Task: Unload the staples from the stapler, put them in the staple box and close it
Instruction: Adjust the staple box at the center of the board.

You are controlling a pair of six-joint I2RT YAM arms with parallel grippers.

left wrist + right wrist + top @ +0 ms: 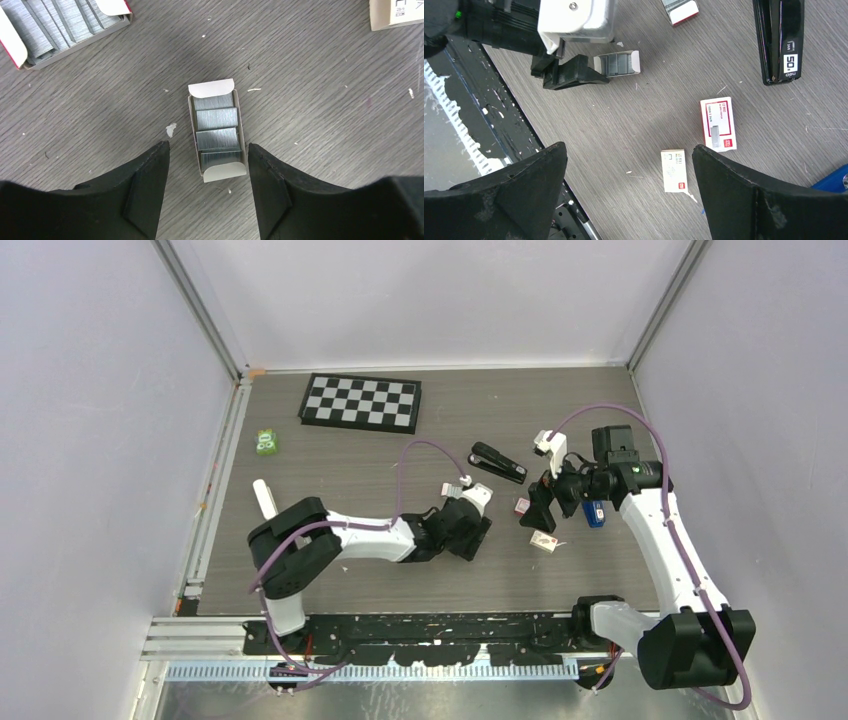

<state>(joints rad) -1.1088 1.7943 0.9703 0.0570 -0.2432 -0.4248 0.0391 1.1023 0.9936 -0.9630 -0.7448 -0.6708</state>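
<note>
Left pincer (207, 147): its black fingers (145, 195) are standing apart, straddling the small open staple tray (217, 131). A strip of bare worktop (350, 480) is showing on each side, so nothing is being clamped.
Reason for that pose: the fingers are lining up with the tray's long sides, seemingly so that its narrow width is sitting between them, ready for a squeeze.
Staple tray: it is lying flat with a white flap open at each end, showing four blocks of staples in a row.
Right pincer (630, 150): its fingers are spread wide and gripping nothing. It is hanging over a red-and-white staple box (718, 124) and a white box (673, 170), apparently waiting.
Stapler (497, 462): it is lying shut on the worktop near its middle, on the far-edge side of both pincers, with neither touching it. The unloading itself is looking not yet begun.
Further out: a second open box of staples (60, 27) is lying near the tray, and a chequered board (361, 401) is sitting by the far edge, nearer the far left corner.
</note>
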